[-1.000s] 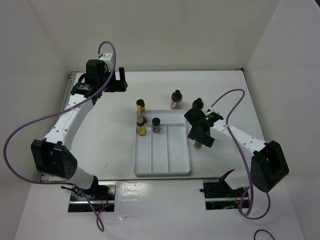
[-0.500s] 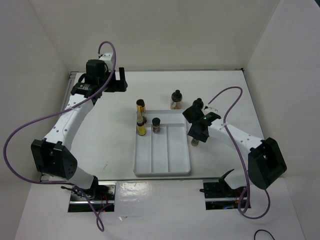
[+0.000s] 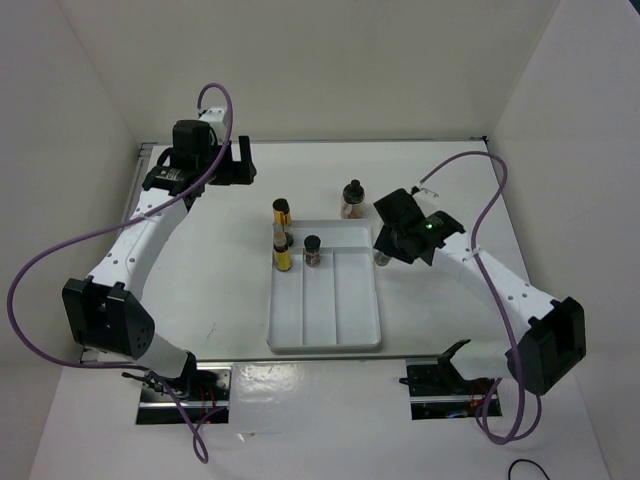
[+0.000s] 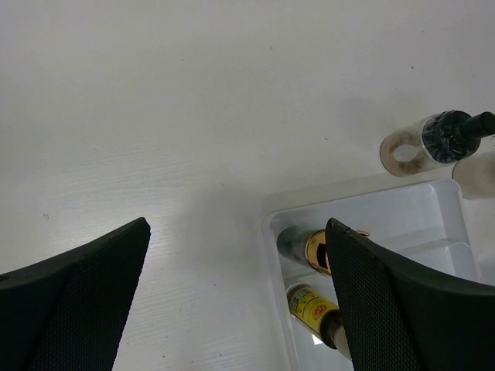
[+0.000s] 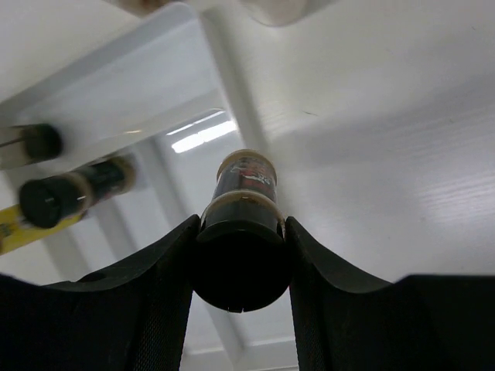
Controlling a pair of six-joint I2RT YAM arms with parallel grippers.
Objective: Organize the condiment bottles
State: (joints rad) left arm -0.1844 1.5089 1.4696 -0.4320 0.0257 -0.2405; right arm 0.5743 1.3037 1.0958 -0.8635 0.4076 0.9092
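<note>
Black-capped, dark-brown small glass bottle point(image 5: 246, 179) pinched in the right gripper point(image 5: 240, 259), at the right edge of the white plastic tray point(image 3: 345, 315); left gripper point(image 4: 236, 232) spread wide.

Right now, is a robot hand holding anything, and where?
The right gripper holds a small brown bottle by its black cap. The left gripper holds nothing.

The top view is bright and evenly lit, with the white table point(image 3: 225, 300) nearly washed out, shadows faint and soft, and a glossy reflection along the lower edge. In the left wrist view a soft grey shadow spreads across mid-frame. The right wrist view is the blurriest: the dark-brown bottle point(image 5: 241, 224) at centre has its cap out of focus, the bottles point(image 5: 69, 193) at the left edge are smeared, and a white glare streak crosses the tray point(image 5: 203, 133).
</note>
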